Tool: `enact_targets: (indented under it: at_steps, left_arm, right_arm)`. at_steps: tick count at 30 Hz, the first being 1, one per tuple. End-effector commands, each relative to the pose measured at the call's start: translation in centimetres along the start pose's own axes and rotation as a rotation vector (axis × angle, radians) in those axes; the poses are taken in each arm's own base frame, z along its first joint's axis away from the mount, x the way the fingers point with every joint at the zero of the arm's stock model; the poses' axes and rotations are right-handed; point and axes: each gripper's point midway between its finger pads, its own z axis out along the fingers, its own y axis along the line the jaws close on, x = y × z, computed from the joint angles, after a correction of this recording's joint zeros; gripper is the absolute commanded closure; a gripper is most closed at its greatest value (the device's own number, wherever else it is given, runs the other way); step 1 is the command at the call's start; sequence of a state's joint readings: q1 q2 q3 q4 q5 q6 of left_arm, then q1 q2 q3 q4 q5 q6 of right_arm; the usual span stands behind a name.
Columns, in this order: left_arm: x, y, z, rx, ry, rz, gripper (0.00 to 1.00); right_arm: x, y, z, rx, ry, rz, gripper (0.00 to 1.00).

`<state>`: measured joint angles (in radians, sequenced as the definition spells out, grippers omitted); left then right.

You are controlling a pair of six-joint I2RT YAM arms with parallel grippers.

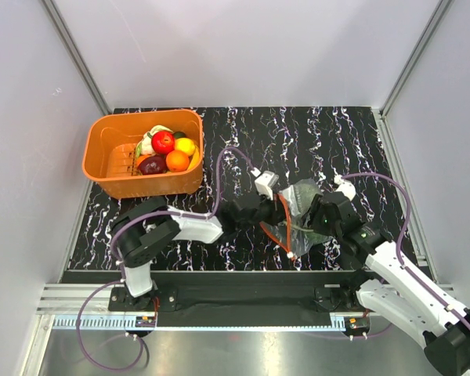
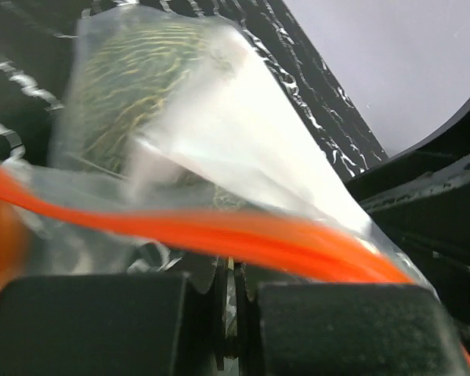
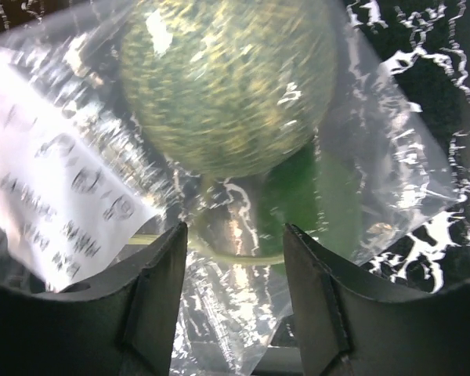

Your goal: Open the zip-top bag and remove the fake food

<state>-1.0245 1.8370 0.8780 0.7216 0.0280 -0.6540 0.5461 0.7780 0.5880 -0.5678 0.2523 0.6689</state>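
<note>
We see a white-walled enclosure with aluminium corner posts [image 1: 77, 59] around a black table [image 1: 243, 133] veined with white marbling; a metal rail [image 1: 243, 296] runs along its near edge, where both arm bases are bolted. At the far left of the table stands an orange basket [image 1: 143, 153], holding a red apple-like ball [image 1: 163, 142], a dark maroon piece [image 1: 152, 164], orange and yellow fruit balls [image 1: 180, 153] and a white garlic-like piece [image 1: 150, 141].

The zip-top bag [image 1: 296, 219] sits between the two grippers near the middle front of the table; we cannot tell whether it rests on the surface or is lifted off it. The left gripper [image 1: 276, 213] meets its orange-red zip strip [image 2: 219, 235]; in the left wrist view the jaws stand nearly together with the plastic at the narrow gap, apparently pinching the bag's mouth. The right gripper [image 3: 235, 266] reaches the bag from the other side; its fingers [image 3: 160, 290] stand apart with clear plastic lying between them, and we cannot tell whether they grip it.

Inside the bag lies a dark green netted ball [image 3: 227, 78], beside the white printed patch [image 3: 55, 204].
</note>
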Motion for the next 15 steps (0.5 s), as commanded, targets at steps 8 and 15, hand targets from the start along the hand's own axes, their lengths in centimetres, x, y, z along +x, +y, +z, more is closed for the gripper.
enact_targets:
  at_steps: [8,15]
  left_arm:
    - [-3.0,-0.4,-4.7,0.046,0.026,0.052,1.0]
    - [-3.0,-0.7,-7.5,0.053,0.078,0.113,1.0]
  right_arm:
    - [-3.2,0.0,-0.3,0.06,-0.094,-0.046,0.34]
    - [-3.4,-0.2,0.0,0.078,-0.093,-0.049,0.29]
